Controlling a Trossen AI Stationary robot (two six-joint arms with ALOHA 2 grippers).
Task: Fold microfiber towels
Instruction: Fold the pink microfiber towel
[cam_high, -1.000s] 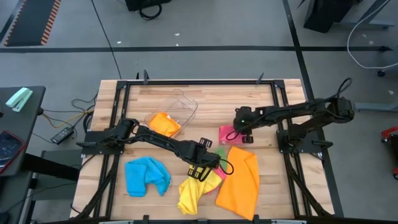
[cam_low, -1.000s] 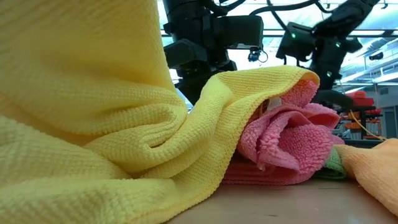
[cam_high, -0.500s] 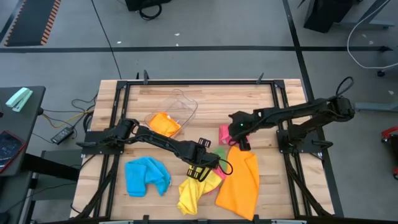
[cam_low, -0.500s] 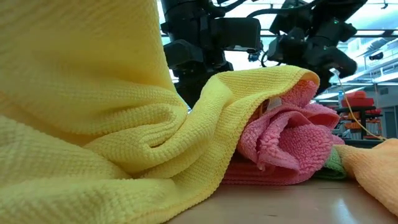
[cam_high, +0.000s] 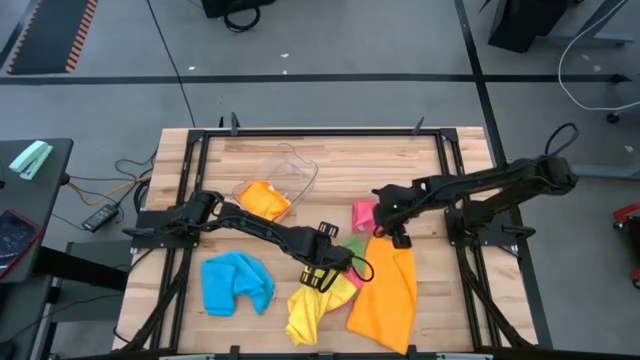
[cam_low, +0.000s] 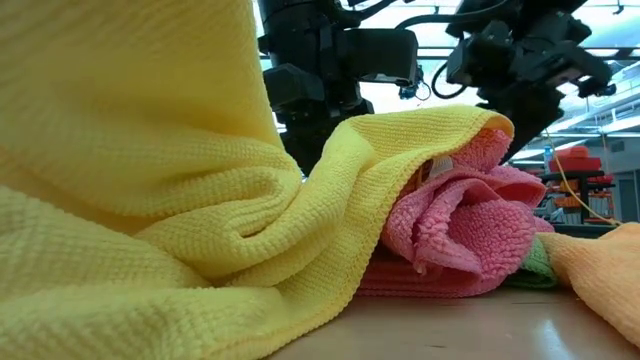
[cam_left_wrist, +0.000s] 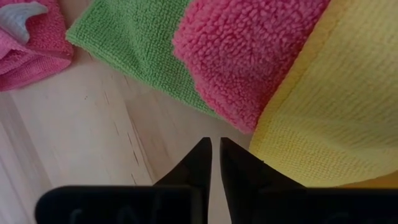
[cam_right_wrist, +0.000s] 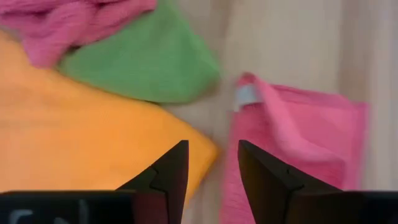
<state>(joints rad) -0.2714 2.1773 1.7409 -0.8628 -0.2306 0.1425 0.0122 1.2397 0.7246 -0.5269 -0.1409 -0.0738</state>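
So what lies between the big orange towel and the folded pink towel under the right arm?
In the right wrist view, a strip of bare wood separates the orange towel from the pink towel; the green towel sits just beyond.

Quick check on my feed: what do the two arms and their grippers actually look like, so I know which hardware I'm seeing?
Both arms are matte black, built from slim jointed links with thin black cables looping along them. The left gripper ends in two narrow, pointed black fingers. The right gripper has two broader, wedge-shaped black fingers. In the high view a small green light glows on the right arm's wrist. No readable markings show.
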